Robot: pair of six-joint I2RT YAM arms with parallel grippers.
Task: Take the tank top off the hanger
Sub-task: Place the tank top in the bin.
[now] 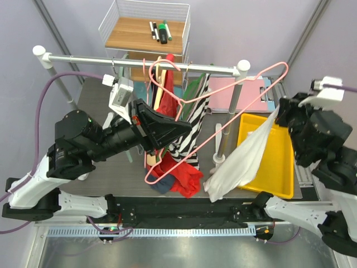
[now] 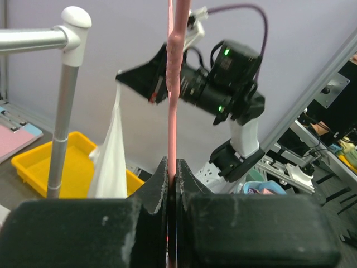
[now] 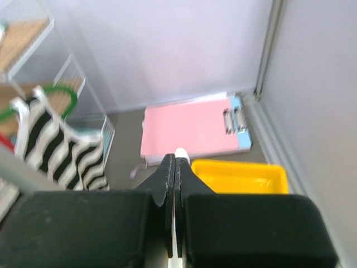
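My left gripper (image 1: 188, 126) is shut on the thin pink wire hanger (image 1: 234, 114), which slants from the lower left up to the upper right in the top external view. In the left wrist view the pink hanger (image 2: 173, 84) runs straight up out of the shut gripper (image 2: 172, 167). The white tank top (image 1: 240, 162) hangs in a limp bunch from my right gripper (image 1: 278, 115), which is shut on its top edge. It droops over the yellow tray. A sliver of the white tank top (image 3: 181, 153) shows between the right gripper's (image 3: 174, 163) pressed fingers. Whether any cloth still touches the hanger I cannot tell.
A clothes rail (image 1: 139, 60) on grey posts crosses the back, with a striped garment (image 1: 187, 139) and a red one (image 1: 187, 178) hanging behind the left gripper. A yellow tray (image 1: 281, 173) and a pink clipboard (image 1: 223, 92) lie at the right. A wire shelf (image 1: 145, 28) holds markers.
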